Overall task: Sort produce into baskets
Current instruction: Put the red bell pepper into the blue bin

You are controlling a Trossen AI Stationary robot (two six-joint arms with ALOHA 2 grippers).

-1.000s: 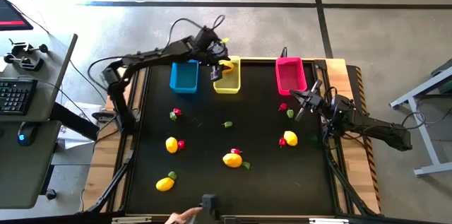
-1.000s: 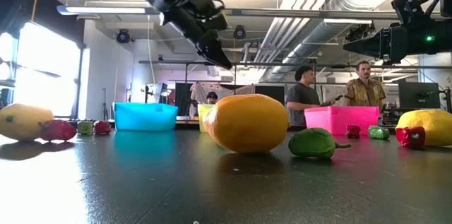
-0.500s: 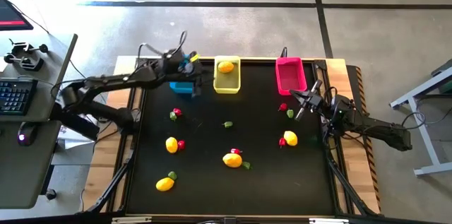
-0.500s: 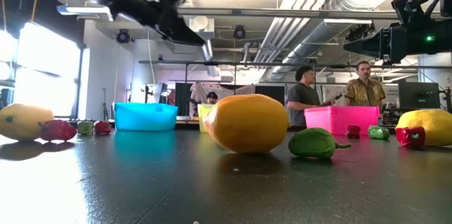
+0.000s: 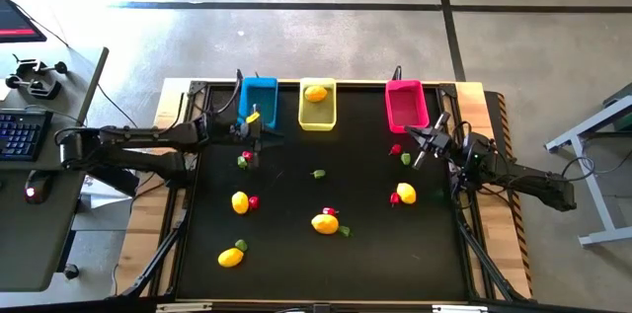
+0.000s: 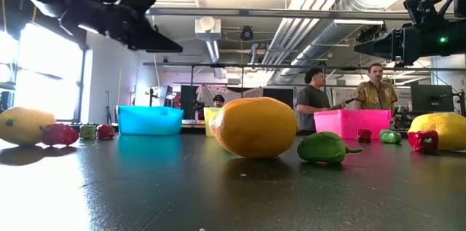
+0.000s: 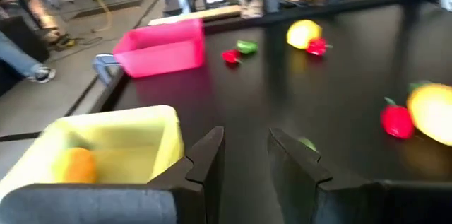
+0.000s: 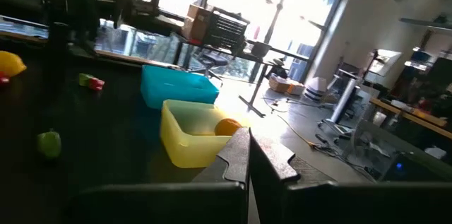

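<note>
- We see the left gripper empty, fingers parted, just beside the blue basket.
- Right gripper clenched, seemingly empty, near the pink basket.

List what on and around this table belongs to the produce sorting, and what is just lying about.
Part of the job:
- blue basket
- yellow basket with a lemon inside
- pink basket
- loose lemons, e.g.
- red pieces, e.g.
- green pieces, e.g.

Just lying about:
- keyboard
- mouse
- people in the room behind
</note>
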